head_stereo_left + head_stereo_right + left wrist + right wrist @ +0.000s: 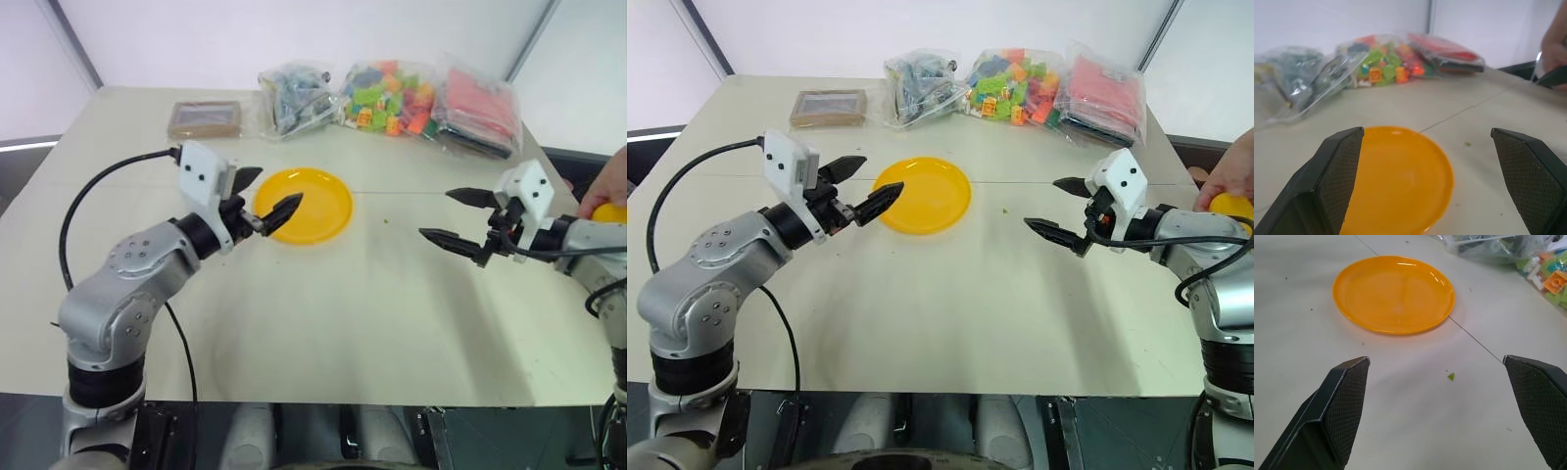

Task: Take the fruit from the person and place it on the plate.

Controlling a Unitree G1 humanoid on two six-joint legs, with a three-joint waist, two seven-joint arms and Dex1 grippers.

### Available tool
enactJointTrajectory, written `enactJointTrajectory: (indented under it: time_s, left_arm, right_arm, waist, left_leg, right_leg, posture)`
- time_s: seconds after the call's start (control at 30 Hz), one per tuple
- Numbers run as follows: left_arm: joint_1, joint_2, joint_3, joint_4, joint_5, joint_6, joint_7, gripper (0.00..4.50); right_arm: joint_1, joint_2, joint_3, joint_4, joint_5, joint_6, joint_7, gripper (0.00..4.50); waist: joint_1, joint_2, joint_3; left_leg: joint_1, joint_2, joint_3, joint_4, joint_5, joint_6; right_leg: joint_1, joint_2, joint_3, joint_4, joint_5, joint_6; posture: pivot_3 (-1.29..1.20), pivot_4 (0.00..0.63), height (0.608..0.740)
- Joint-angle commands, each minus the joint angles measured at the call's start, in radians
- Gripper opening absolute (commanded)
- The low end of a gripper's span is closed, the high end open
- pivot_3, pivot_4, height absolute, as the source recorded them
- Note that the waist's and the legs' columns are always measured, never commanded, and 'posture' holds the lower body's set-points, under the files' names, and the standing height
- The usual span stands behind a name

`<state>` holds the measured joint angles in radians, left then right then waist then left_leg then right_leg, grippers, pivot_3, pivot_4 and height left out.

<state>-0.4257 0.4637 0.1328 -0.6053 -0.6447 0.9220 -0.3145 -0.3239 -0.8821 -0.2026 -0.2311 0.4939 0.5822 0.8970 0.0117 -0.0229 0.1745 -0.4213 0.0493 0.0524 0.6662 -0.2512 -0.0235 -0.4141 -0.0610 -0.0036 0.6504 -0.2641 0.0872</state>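
Two grippers raised over a pale desk [921,313], one to each side of the yellow plate [923,196], both with black fingers spread wide and holding nothing. Left gripper [860,188] just at the plate's left rim, one fingertip over the rim's edge as seen from the head camera, pointing across toward the plate. Right gripper [1058,211] well to the right of the plate, aimed back toward it, with bare desk surface between. Plate empty and lying flat near the desk's middle, beside a thin seam line in the surface. A tiny green speck [1450,376] on the desk to the right of the plate. At the far right edge, well beyond the plate and behind the right gripper, a person's hand [1232,174] closed over the yellow-orange fruit [1234,207], partly visible beneath the hand and clear of the robot's fingers. Behind the plate, along the desk's far side: a clear bag of grey pieces [918,86], a bag of colourful toy bricks [1011,93] and a bag of red items [1107,98], lined up side by side. Farther left of these, behind and left of the plate, a flat brown box [829,107].
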Motion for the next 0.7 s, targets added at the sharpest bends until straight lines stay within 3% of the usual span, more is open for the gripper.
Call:
enactJointTrajectory:
  time_s: [0.03, 0.7]
  left_arm:
    - [0.001, 0.018, 0.012, -0.038, 0.012, 0.012, 0.031, 4.35]
    - [0.014, 0.021, -0.005, -0.044, 0.022, 0.010, 0.042, 4.35]
  right_arm:
    - [-0.022, -0.015, -0.019, -0.009, 0.006, -0.007, 0.008, 4.50]
    - [-0.027, -0.003, -0.031, -0.013, 0.019, 0.008, 0.002, 4.50]
  waist:
    - [0.000, 0.000, 0.000]
    - [0.000, 0.000, 0.000]
  left_leg:
    - [0.000, 0.000, 0.000, 0.000, 0.000, 0.000]
    - [0.000, 0.000, 0.000, 0.000, 0.000, 0.000]
  right_leg:
    - [0.000, 0.000, 0.000, 0.000, 0.000, 0.000]
    - [0.000, 0.000, 0.000, 0.000, 0.000, 0.000]
  posture:
    - [0.00, 0.150, 0.731]
    - [0.00, 0.150, 0.731]
